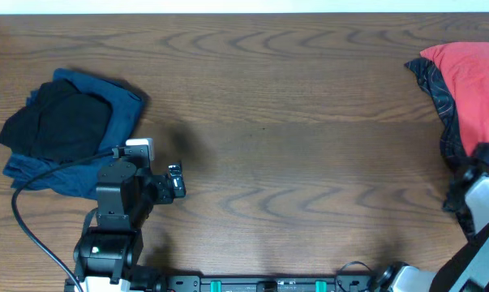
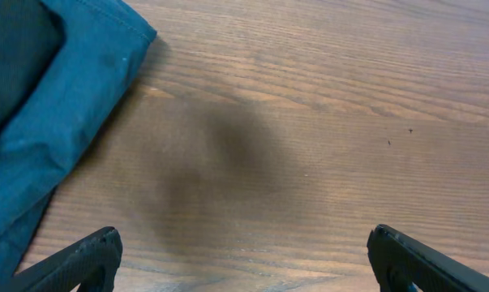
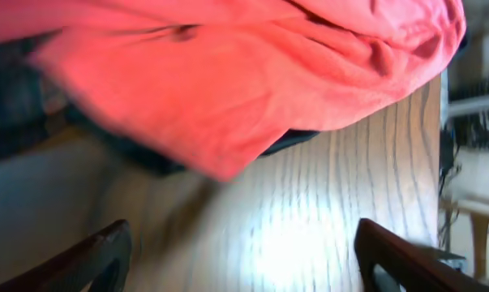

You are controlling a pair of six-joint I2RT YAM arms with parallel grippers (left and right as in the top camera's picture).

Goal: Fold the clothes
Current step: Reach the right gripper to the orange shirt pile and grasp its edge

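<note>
A coral-red T-shirt [image 1: 473,81] lies crumpled at the table's right edge on top of a dark plaid piece [image 1: 439,96]. It fills the top of the right wrist view [image 3: 252,73], with dark cloth [image 3: 147,154] under its edge. My right gripper [image 3: 244,255] is open and empty over bare wood just short of the shirt. At the left, a black piece [image 1: 57,122] sits on a navy-blue piece [image 1: 122,109]. My left gripper [image 2: 244,259] is open and empty over bare wood, right of the blue cloth [image 2: 57,113].
The wooden table [image 1: 293,146] runs between the two piles. The right arm [image 1: 483,203] stands at the right edge below the red shirt. The left arm's base and black cable [image 1: 33,231] are at the front left.
</note>
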